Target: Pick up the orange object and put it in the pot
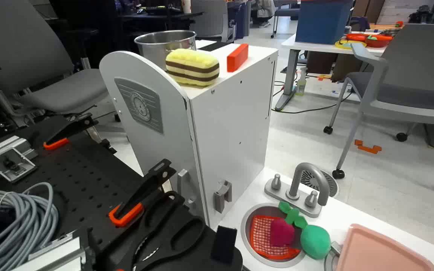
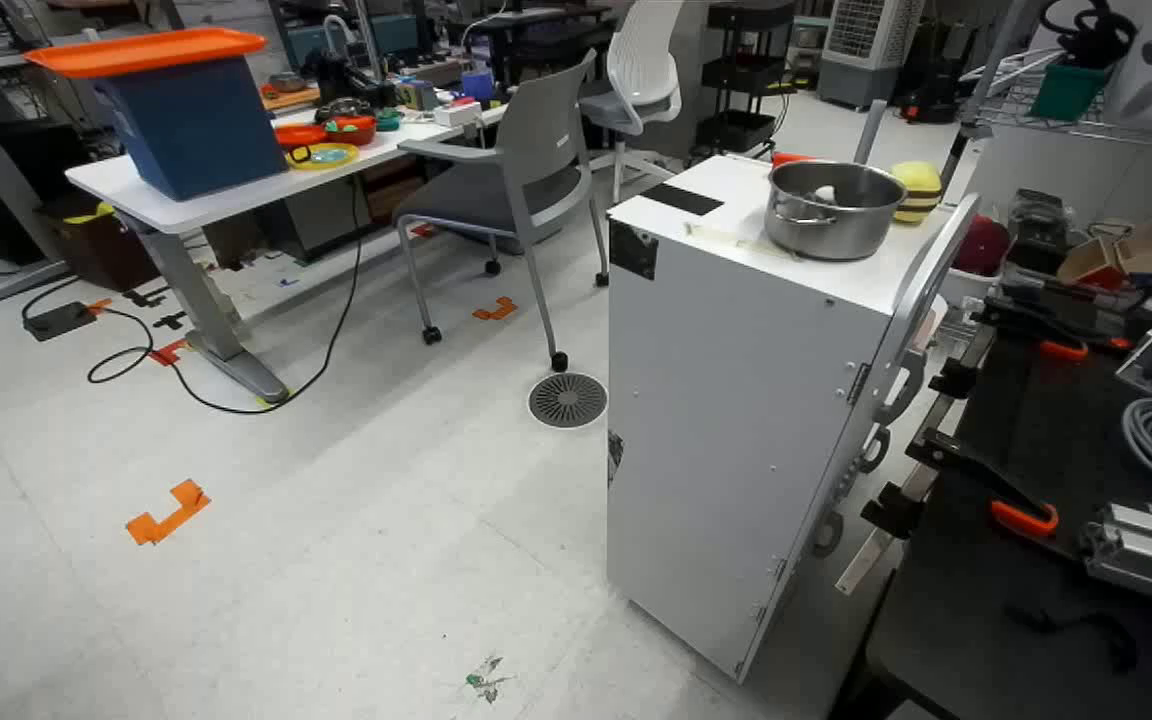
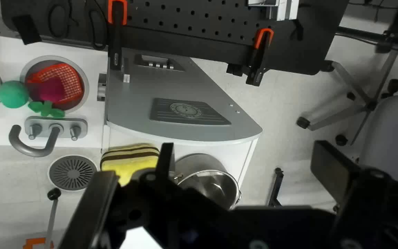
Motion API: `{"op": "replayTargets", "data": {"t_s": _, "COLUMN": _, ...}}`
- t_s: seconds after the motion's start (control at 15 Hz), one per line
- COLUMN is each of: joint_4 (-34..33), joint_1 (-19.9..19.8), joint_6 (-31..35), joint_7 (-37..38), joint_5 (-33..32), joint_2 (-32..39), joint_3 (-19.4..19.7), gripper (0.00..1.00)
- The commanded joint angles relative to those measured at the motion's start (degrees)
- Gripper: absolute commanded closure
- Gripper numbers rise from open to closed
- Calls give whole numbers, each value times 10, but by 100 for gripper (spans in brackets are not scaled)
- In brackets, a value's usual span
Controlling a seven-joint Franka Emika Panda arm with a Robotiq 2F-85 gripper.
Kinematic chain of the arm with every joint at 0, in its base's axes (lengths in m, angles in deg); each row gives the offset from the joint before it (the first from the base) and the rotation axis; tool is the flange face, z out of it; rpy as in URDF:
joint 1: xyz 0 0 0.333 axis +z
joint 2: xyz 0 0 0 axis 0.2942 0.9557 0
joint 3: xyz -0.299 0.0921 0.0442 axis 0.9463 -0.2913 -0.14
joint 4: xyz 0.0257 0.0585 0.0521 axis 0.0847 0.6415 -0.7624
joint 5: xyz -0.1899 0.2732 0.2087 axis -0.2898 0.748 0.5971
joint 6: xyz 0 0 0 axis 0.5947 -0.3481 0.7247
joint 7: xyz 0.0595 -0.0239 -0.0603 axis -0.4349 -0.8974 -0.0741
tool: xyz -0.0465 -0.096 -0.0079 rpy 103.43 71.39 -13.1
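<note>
The orange object is a red-orange block [image 1: 237, 58] lying on top of the white toy cabinet. In an exterior view only a sliver of the block [image 2: 789, 158] shows behind the pot. It is not visible in the wrist view, where my gripper covers part of the cabinet top. The metal pot [image 1: 153, 52] stands upright on the same top; it shows in an exterior view [image 2: 829, 228] and partly in the wrist view [image 3: 202, 163]. My gripper [image 3: 243, 154] is open, with nothing between its fingers. It appears only in the wrist view, its body overlapping the pot's edge.
A yellow striped plush cake [image 1: 192, 67] sits between pot and block. The cabinet's curved front panel [image 1: 130, 64] rises above the top. Below are a faucet [image 1: 307, 180] and a sink [image 1: 245, 229] with toy food. A black table [image 1: 81, 180] with clamps and cable stands in front.
</note>
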Motion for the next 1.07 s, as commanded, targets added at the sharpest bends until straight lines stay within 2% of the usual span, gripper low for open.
{"op": "replayTargets", "data": {"t_s": 0.0, "joint_4": -1, "joint_1": -8, "joint_6": -1, "joint_7": -5, "joint_5": 6, "joint_2": 2, "joint_3": -8, "gripper": 0}}
{"op": "replayTargets", "data": {"t_s": 0.53, "joint_4": -25, "joint_1": -4, "joint_6": 20, "joint_7": 12, "joint_5": 8, "joint_2": 36, "joint_3": -19, "gripper": 0}}
{"op": "replayTargets", "data": {"t_s": 1.0, "joint_4": -65, "joint_1": -9, "joint_6": 55, "joint_7": 50, "joint_5": 4, "joint_2": 100, "joint_3": -43, "gripper": 0}}
